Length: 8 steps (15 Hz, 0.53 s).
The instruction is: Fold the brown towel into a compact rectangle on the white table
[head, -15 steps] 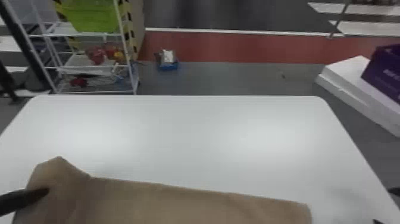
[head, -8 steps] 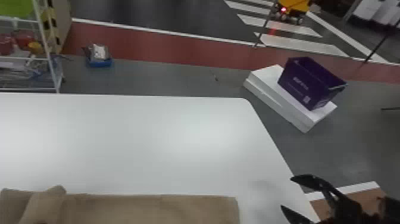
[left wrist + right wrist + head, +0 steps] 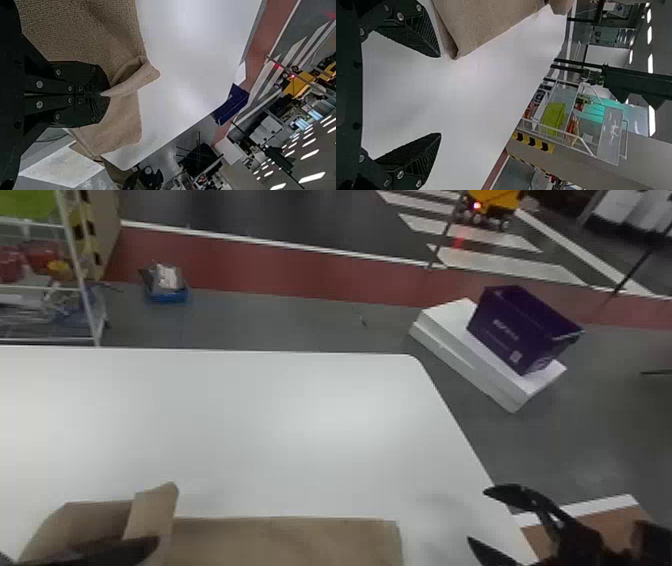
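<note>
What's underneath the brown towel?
The white table shows beyond the brown towel and appears to support it. The surface directly beneath is covered, so anything there can't be seen; the left gripper hides the cloth pinched between its fingers.

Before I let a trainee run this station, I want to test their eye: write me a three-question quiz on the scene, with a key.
1. True or false: the right end effector stands open, with nothing between its fingers.
2. Multiple choice: what is the left end effector closed on?
A) a green bin
B) the brown towel
C) nothing
3. Fill in the colour: on the floor past the right side of the table, the purple box rests on ____ slabs.

Key: 1. True. 2. B. 3. White.
</note>
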{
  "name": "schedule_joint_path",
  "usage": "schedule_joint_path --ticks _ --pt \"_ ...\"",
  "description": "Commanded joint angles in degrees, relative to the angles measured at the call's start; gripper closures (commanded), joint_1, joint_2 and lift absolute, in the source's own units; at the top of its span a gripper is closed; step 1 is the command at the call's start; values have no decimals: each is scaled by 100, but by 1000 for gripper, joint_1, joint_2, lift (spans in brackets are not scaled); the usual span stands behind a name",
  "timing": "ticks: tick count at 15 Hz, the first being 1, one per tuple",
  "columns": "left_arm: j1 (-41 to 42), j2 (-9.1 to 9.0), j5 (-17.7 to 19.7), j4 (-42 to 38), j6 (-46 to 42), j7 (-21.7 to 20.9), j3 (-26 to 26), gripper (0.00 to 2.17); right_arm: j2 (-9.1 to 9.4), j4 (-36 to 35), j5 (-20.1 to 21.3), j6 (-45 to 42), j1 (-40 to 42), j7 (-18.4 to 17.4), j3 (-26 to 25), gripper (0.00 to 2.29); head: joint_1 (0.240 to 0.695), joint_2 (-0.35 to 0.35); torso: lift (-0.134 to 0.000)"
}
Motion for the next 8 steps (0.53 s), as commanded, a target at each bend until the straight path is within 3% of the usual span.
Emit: schedule_joint_path --ticks 1,8 --pt "-8 -83 -33 -76 279 37 -258 2138 6 5 45 0 4 28 9 201 695 -350 -123" --pt "177 -83 -33 -58 244 459 -821 2138 6 14 54 -35 -23 28 70 201 695 -350 -123"
